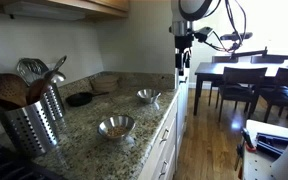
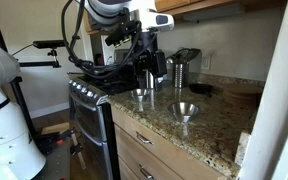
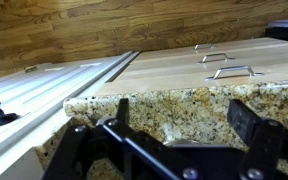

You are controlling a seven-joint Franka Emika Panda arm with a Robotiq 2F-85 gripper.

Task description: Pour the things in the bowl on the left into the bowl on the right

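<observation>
My gripper (image 2: 149, 78) hangs empty, jaws spread wide, above the counter (image 2: 219, 125) beside the right bowl, yet, I judge, to come down on the left one's rim. The right bowl (image 2: 184, 110) sits close by, so the pour should need only a short carry.

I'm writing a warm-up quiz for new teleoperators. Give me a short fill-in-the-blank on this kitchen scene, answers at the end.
Both the near bowl and the far bowl are made of ____. The gripper hangs with its jaws ____. Around the dining table stand dark ____.
Missing words: metal; open; chairs.
</observation>
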